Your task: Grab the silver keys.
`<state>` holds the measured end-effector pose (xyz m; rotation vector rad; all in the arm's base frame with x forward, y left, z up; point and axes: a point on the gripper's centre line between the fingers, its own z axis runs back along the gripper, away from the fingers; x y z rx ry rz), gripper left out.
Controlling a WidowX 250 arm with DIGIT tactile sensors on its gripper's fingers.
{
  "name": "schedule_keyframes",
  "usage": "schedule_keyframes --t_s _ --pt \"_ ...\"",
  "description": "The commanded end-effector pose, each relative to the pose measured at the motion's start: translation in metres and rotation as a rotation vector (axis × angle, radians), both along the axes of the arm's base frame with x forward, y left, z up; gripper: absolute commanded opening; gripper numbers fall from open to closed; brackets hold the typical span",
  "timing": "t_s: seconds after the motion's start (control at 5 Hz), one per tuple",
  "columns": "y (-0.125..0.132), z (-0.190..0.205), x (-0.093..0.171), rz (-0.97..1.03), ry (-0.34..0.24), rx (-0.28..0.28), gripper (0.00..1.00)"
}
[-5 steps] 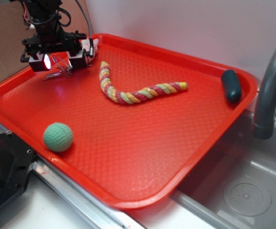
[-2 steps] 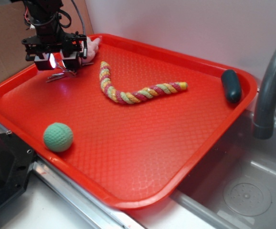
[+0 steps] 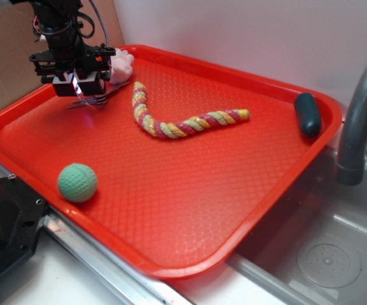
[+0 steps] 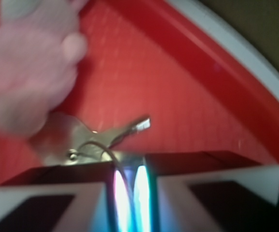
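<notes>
The silver keys (image 3: pixel 98 99) (image 4: pixel 89 137) lie at the far left corner of the red tray (image 3: pixel 190 190), close beside a pink plush toy (image 3: pixel 121 62) (image 4: pixel 28 63). My gripper (image 3: pixel 79 86) (image 4: pixel 128 166) is down on them, its jaws drawn nearly together. In the wrist view the keys' wire ring runs into the narrow lit gap between the jaws, so the gripper is shut on the keys. The key blades stick out past the jaws toward the tray's rim.
A striped rope (image 3: pixel 177 121) lies bent in the tray's middle. A green ball (image 3: pixel 77 182) rests near the front left edge. A dark oblong object (image 3: pixel 308 114) sits at the far right corner. A grey faucet (image 3: pixel 361 114) and sink (image 3: pixel 323 254) stand to the right.
The jaws have gone from wide apart to nearly together around the keys. The gripper has stayed at about the same height over the tray, and the plush toy behind it shows more.
</notes>
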<state>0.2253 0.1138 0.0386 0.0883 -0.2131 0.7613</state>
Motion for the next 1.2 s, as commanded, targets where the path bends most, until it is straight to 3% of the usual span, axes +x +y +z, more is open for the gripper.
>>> schedule_keyframes --t_s 0.0,0.2,0.4,0.6,0.8,1.0 --pt "-0.034 0.101 -0.040 -0.123 -0.157 -0.063 0.00" --pt "-0.065 0.149 -0.055 -0.201 -0.227 -0.073 0.00" --pt "-0.106 0.195 -0.050 -0.321 -0.181 0.069 0.00" --pt "-0.135 0.244 -0.019 -0.440 -0.169 0.089 0.00" --pt "-0.145 0.229 -0.004 -0.537 -0.136 0.032 0.00" --pt "-0.144 0.231 -0.014 -0.544 -0.153 0.003 0.00"
